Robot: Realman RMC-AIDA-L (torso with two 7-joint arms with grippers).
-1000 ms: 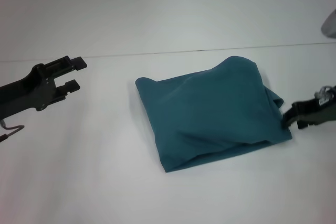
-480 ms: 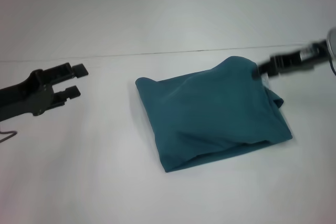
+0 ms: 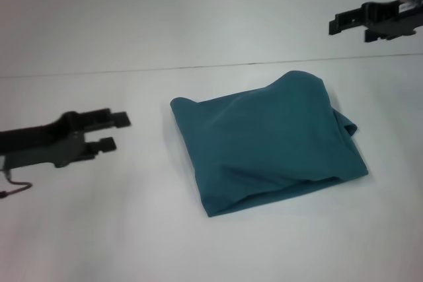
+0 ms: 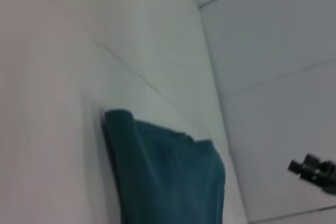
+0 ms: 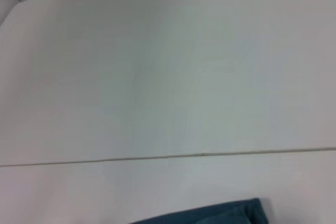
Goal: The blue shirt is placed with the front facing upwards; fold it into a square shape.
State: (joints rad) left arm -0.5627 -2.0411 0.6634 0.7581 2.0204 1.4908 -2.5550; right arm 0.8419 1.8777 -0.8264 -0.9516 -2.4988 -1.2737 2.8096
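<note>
The blue shirt (image 3: 264,140) lies folded into a rough, slightly skewed square on the white desk (image 3: 132,229), its lettering hidden and only plain teal cloth showing, with soft creases across the top and a loose fold bulging at the edge nearest the right arm. The left gripper (image 3: 112,130) hovers low over the desk on the robot's left, its two black fingers (image 3: 117,119) parted with a clear gap between them and nothing held — the shirt sits straight ahead of those fingertips, near but apart, its closest corner level with them. The right gripper (image 3: 338,24) is raised high on the robot's right, above and behind the shirt's far right corner and well apart from it; its fingers point toward the left, and from the head view I cannot tell whether they are spread or closed, though nothing hangs from them. In the left wrist view the shirt (image 4: 168,177) fills the lower middle as a folded teal mass with a rounded edge on the desk, and the right gripper (image 4: 299,167) shows small and far beyond it. In the right wrist view only a thin strip of the shirt (image 5: 210,216) appears at the picture's edge — the rest is bare desk (image 5: 157,77) crossed by a seam line (image 5: 168,157).
</note>
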